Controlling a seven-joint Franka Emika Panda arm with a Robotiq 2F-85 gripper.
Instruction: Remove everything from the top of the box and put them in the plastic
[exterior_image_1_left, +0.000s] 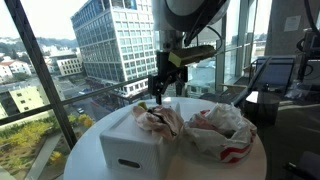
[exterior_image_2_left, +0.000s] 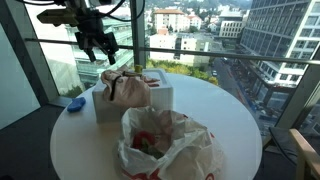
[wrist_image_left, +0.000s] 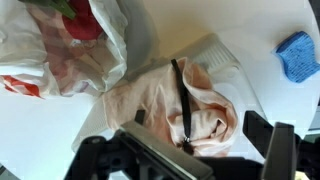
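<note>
A white box (exterior_image_1_left: 128, 148) stands on a round white table (exterior_image_2_left: 230, 120). A crumpled peach cloth with a black strap (wrist_image_left: 165, 95) lies on top of the box and shows in both exterior views (exterior_image_1_left: 160, 121) (exterior_image_2_left: 124, 86). A white and red plastic bag (exterior_image_2_left: 165, 148) lies open next to the box, with red items inside; it also shows in an exterior view (exterior_image_1_left: 224, 130) and in the wrist view (wrist_image_left: 60, 50). My gripper (wrist_image_left: 199, 123) is open and empty, hovering just above the cloth with a finger on either side. It shows in both exterior views (exterior_image_1_left: 160, 90) (exterior_image_2_left: 98, 52).
A small blue sponge-like object (wrist_image_left: 297, 55) lies on the table beside the box and shows in an exterior view (exterior_image_2_left: 72, 101). Large windows and a railing stand close behind the table. A monitor and equipment (exterior_image_1_left: 275, 75) stand off to one side.
</note>
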